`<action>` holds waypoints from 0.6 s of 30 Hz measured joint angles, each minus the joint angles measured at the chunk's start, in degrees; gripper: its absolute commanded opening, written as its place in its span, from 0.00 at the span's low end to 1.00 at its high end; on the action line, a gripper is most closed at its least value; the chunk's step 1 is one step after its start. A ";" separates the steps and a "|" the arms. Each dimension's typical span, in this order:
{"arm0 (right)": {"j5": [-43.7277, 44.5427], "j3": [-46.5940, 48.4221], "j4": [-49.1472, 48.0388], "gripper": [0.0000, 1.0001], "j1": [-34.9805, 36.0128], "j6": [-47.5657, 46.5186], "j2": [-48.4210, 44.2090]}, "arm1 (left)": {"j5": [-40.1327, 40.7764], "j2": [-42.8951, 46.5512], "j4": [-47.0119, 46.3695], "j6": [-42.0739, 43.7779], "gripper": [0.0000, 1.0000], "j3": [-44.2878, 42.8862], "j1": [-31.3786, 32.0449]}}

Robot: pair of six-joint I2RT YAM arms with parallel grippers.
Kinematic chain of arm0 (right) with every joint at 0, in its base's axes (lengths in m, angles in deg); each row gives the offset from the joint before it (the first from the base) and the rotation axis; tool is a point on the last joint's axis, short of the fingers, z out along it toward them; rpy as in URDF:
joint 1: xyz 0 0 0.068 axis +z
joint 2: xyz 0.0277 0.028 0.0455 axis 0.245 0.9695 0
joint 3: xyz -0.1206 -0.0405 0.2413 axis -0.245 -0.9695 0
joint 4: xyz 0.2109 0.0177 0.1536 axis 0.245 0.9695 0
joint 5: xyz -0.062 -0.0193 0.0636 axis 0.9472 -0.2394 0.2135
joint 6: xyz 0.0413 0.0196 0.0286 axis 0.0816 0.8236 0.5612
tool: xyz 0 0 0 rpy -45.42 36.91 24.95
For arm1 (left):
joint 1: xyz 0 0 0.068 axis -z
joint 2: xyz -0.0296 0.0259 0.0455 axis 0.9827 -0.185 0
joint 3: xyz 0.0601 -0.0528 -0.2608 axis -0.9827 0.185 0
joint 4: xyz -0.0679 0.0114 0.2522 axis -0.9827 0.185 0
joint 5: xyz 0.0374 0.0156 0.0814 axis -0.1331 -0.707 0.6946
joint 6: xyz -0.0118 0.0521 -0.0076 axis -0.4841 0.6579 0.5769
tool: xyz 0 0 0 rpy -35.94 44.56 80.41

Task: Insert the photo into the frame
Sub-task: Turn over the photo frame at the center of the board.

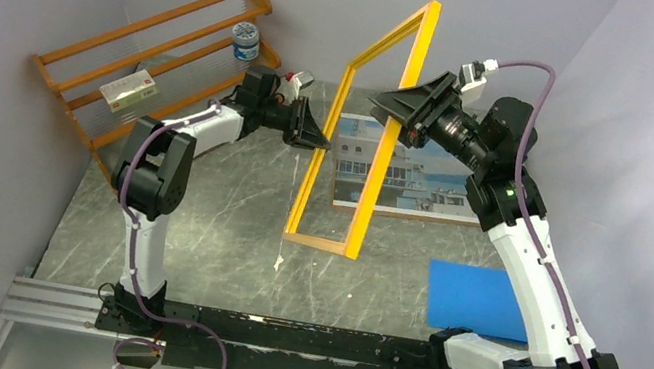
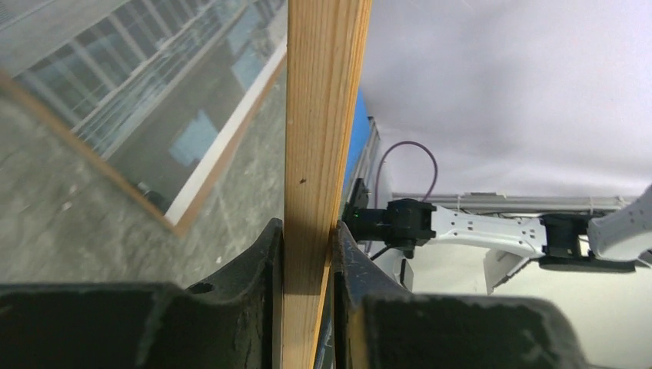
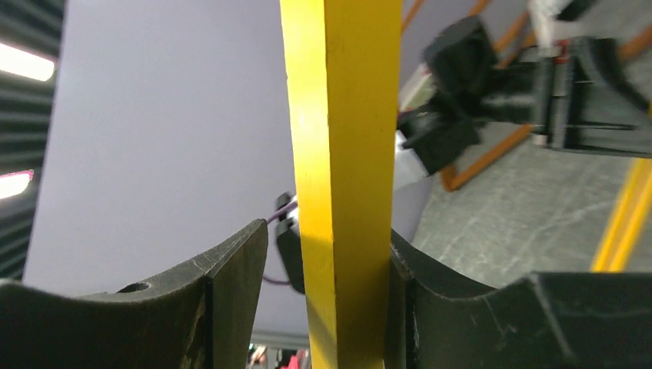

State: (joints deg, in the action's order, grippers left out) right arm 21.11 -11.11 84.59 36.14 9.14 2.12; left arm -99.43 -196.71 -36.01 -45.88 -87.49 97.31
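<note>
The yellow frame (image 1: 364,214) is held up in the air, tilted, above the middle of the table. My left gripper (image 1: 322,141) is shut on its left side bar; in the left wrist view both fingers press the plain wood bar (image 2: 323,115) at the left gripper (image 2: 307,238). My right gripper (image 1: 393,120) straddles the right side bar, open. In the right wrist view the yellow bar (image 3: 346,115) touches one finger of the right gripper (image 3: 324,234), and a gap shows at the other. The photo (image 1: 426,177) lies flat, picture up, behind the frame, and the photo (image 2: 154,84) shows through the pane.
An orange slatted rack (image 1: 151,62) leans at the back left with a small blue-and-white tub (image 1: 245,40) and a card (image 1: 128,92) on it. A blue sheet (image 1: 476,297) lies at the right near my right arm. Grey walls close in on both sides.
</note>
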 measured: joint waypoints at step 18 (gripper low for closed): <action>8.02 -2.82 22.16 0.43 -3.10 -15.30 -0.17 | 17.90 9.16 34.27 21.22 0.03 1.03 -5.84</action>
State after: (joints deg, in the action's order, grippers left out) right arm 29.14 -13.92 106.75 33.03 -6.16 1.95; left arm -81.53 -187.55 -1.74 -24.66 -86.46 91.48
